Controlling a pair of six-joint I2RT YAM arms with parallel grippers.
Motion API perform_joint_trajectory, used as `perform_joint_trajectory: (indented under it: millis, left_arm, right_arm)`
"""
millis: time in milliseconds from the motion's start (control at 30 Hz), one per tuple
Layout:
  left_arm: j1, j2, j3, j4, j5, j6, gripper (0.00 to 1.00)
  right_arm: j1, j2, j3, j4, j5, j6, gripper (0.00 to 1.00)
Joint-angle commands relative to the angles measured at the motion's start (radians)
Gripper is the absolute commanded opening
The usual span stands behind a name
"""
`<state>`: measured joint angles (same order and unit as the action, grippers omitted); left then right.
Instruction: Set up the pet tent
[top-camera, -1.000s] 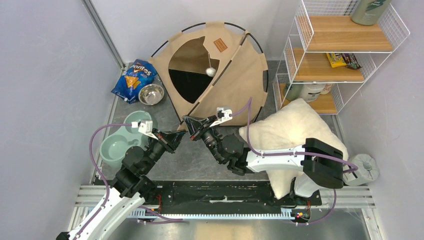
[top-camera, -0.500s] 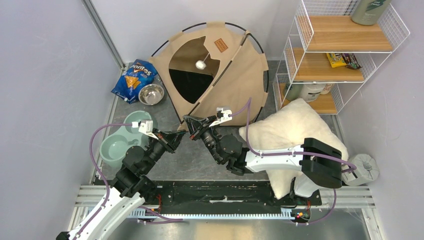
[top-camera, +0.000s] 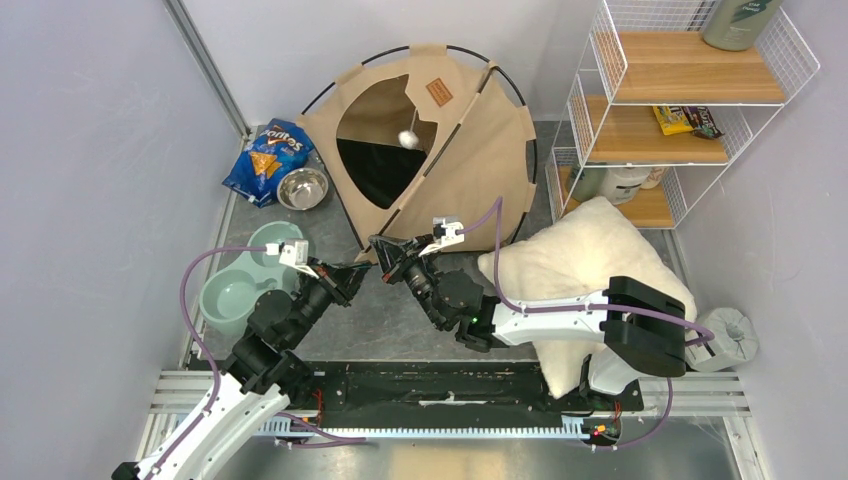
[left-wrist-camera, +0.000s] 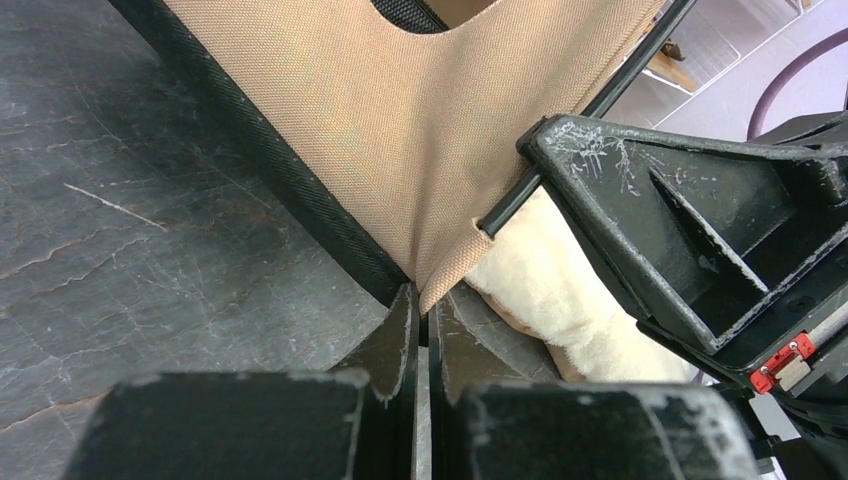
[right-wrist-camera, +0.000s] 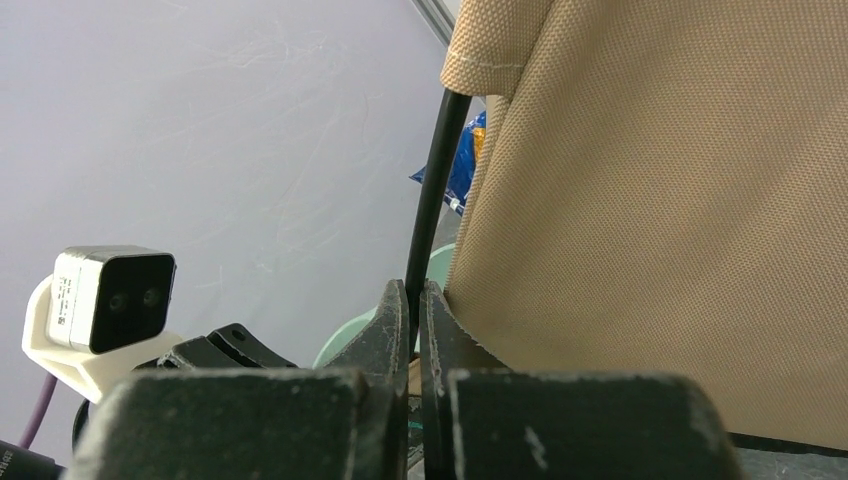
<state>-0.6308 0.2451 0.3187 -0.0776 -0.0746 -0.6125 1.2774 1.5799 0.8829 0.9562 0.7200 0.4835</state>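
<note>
The tent (top-camera: 455, 150) stood upright on the counter (top-camera: 390, 320), just beyond both sets of jaws, with its near bottom corner reaching down to them. Its arched doorway (top-camera: 385, 135) opened toward the left side, above and beyond the left jaws. A small white ball (top-camera: 407, 139) hung in that opening and a brown label (top-camera: 439, 92) sat near the top. A thin black pole (right-wrist-camera: 432, 200) ran out of the fabric sleeve at that corner and arched away over the tent.

The left jaws were closed, pinching the very tip of the tent's tan corner (left-wrist-camera: 440, 280) where it met the black hem. The right jaws were closed too, clamped on the bare pole just below the sleeve end. The two sets of jaws met almost tip to tip, the right ones slightly beyond and to the right of the left ones.

Right of the right jaws, a fluffy white pillow (top-camera: 590, 255) lay under that arm, and in the left wrist view it showed just behind the gripped corner. Left of the left jaws sat a green double bowl (top-camera: 240, 285). Farther beyond it on that side were a steel bowl (top-camera: 303, 188) and a blue chip bag (top-camera: 268, 160). A white wire shelf (top-camera: 690, 100) stood far off to the right, past the tent.
</note>
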Motion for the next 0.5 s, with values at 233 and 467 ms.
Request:
perform_joint_trajectory:
  millis: [233, 467]
  left_arm:
    - [-0.004, 0.033, 0.031, -0.044, 0.018, 0.041, 0.02]
    - [-0.003, 0.074, 0.088, -0.028, 0.052, 0.093, 0.02]
  right_arm:
    - [-0.037, -0.026, 0.066, -0.043, 0.008, -0.025, 0.0]
    - [-0.012, -0.001, 0.091, -0.077, 0.002, -0.067, 0.0]
